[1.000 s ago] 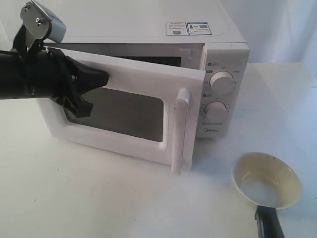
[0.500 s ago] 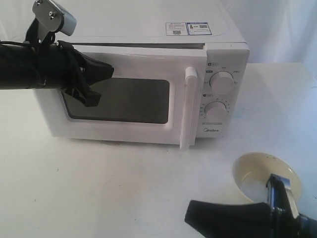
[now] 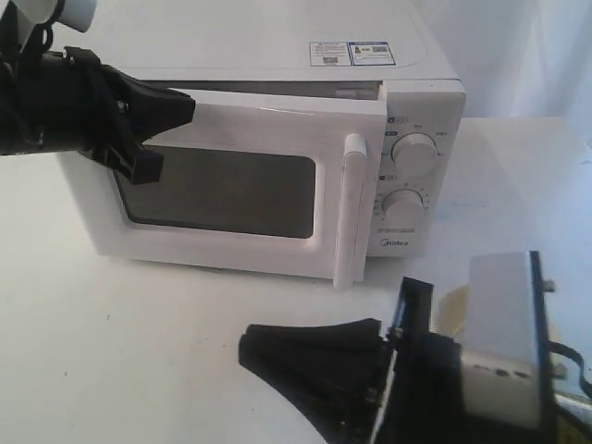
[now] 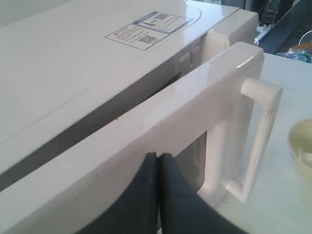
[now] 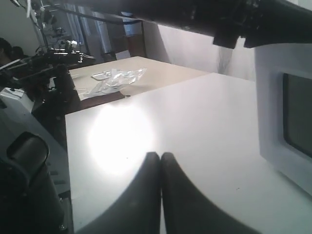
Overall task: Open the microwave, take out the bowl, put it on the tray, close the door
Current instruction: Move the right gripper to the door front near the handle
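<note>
The white microwave (image 3: pixel 277 51) stands at the back of the table. Its door (image 3: pixel 231 185), with the bar handle (image 3: pixel 350 208), is nearly shut, and a dark gap shows along the door's top edge (image 4: pixel 195 92). My left gripper (image 3: pixel 190 106) is shut and empty, with its tips (image 4: pixel 157 156) clear of the door, in front of the upper left of the door. My right gripper (image 3: pixel 245 347) is shut and empty, high over the table (image 5: pixel 160 155) in front of the microwave. The cream bowl (image 4: pixel 302 151) sits on the table right of the microwave. The right arm hides all but a sliver of the bowl (image 3: pixel 451 310). No tray is in view.
Two round knobs (image 3: pixel 413 153) (image 3: pixel 404 205) sit on the microwave's right panel, and stickers (image 3: pixel 351 53) lie on top. My right arm's bulk (image 3: pixel 481 370) fills the front right. A dark stand and clutter (image 5: pixel 53 78) lie beyond the table's edge.
The door has swung from well open to nearly shut. My left gripper then drew back leftward and up. My right arm swept left across the front and now covers the bowl.
</note>
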Motion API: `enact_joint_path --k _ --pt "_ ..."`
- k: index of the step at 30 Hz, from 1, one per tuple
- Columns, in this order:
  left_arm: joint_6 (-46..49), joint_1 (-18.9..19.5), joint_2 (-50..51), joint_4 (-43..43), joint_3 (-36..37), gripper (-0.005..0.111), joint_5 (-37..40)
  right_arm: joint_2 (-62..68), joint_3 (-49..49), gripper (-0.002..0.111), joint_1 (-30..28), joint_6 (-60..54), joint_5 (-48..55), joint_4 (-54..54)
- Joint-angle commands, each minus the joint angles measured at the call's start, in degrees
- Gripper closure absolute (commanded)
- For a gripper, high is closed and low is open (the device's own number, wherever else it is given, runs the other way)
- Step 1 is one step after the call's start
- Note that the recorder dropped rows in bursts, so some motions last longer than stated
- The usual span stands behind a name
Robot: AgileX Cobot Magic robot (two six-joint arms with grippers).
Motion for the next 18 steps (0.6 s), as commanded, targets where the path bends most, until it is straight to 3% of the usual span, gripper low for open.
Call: enact_joint_path --k 1,9,14,18 --pt "-2.05 -0.33 -4.58 -0.29 3.37 0.107 2.36 6.04 -3.89 0.108 1.9 -4.95 -0.7 8.47" --pt "-6.98 -0.33 -10.8 1.57 9.83 0.107 3.98 13.15 -7.95 0.108 3.18 -19.14 -3.24 29.19" --pt "-11.43 -0.33 -14.52 1.42 14.62 0.107 5.29 15.51 -9.07 0.108 3.18 -22.33 -11.48 34.85" --pt "-11.43 -0.33 -17.49 1.56 18.34 0.107 6.85 17.86 -11.16 0.108 3.18 -27.5 -10.51 37.65"
